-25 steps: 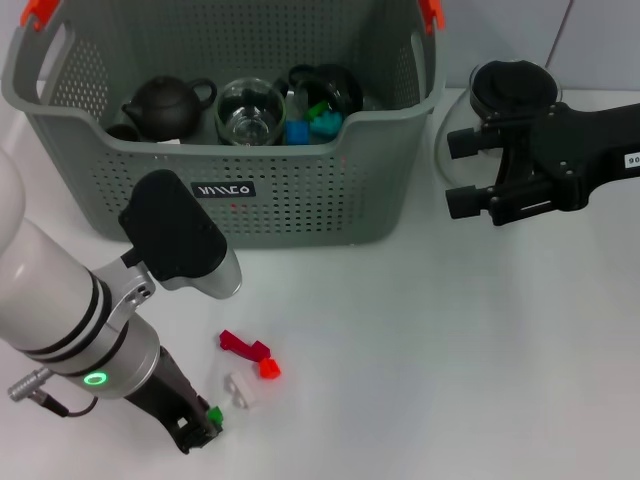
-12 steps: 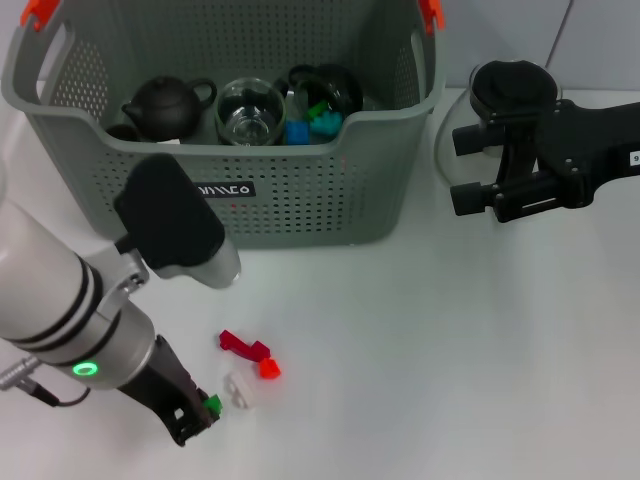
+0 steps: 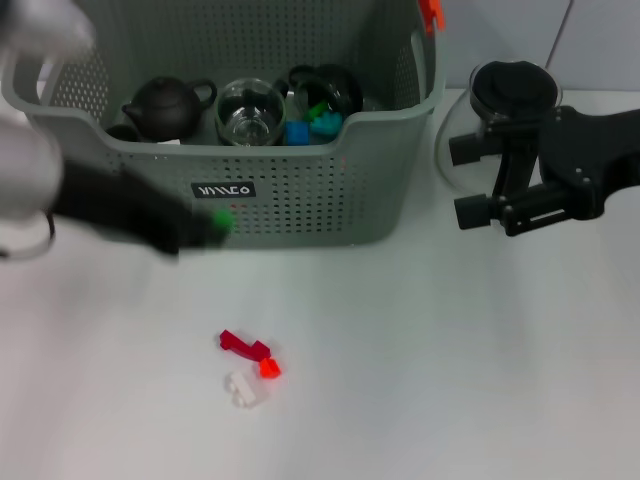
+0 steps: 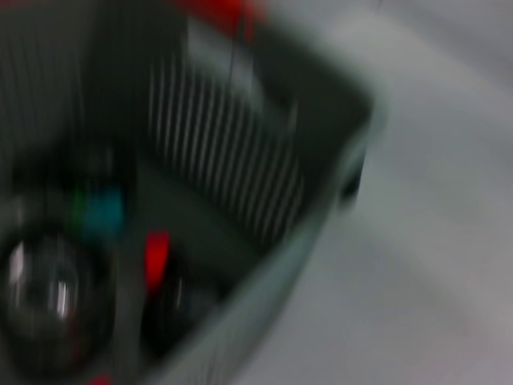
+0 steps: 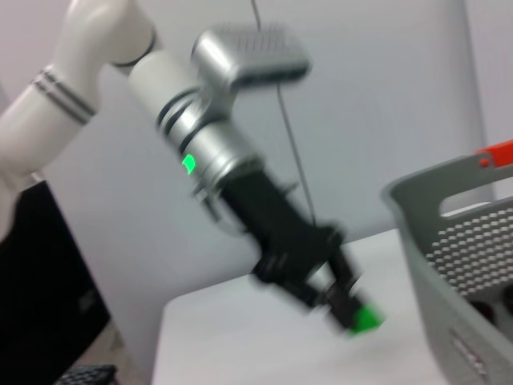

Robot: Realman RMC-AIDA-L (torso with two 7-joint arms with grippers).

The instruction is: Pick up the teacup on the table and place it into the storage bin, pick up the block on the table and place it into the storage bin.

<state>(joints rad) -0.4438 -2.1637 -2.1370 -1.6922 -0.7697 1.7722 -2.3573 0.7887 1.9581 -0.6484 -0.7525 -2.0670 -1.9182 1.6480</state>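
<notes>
Gripping green block, left gripper, storage bin beside

The storage bin looks like matt grey plastic, perforated all over. Inside it, a dark teapot has a dull glaze, and a glass cup glints clear. The white counter is smooth with a faint sheen.

Bright even light, soft shadows, left arm streaked, left wrist view heavily blurred
</notes>
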